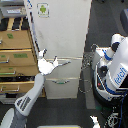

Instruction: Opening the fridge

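I see the fridge (62, 40), tall, smooth and cream-white, standing shut at centre with the tan wooden cabinet (17, 55) touching its left side and a white-and-blue rounded robot (114, 65) at right. My gripper (49, 64) spreads its fingers (54, 62) wide at the drawer handle (70, 58); contact I cannot tell.

fridge (62, 40) top cut off | end effector (48, 64) state blurred

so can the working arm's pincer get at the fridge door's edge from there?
Probably yes. The pincer sits right at the fridge door's lower edge on the exterior view's left, beside the wooden cabinet, with nothing between. Whether it is gripping is unclear.
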Controlling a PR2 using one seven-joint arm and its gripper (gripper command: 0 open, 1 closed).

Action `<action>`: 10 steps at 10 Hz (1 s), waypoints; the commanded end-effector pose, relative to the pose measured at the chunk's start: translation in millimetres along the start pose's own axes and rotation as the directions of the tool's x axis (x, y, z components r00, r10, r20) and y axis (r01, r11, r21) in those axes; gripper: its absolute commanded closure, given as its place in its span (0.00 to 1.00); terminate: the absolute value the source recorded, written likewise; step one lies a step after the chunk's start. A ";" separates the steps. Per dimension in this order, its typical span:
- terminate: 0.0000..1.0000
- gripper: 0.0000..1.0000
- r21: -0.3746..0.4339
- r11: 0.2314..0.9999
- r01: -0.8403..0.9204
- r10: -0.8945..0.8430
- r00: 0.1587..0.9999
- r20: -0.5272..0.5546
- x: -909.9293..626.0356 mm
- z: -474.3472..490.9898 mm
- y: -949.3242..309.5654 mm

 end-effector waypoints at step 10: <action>0.00 0.00 0.135 0.930 -0.342 0.357 0.928 -0.108 36.0 -9.5 168.5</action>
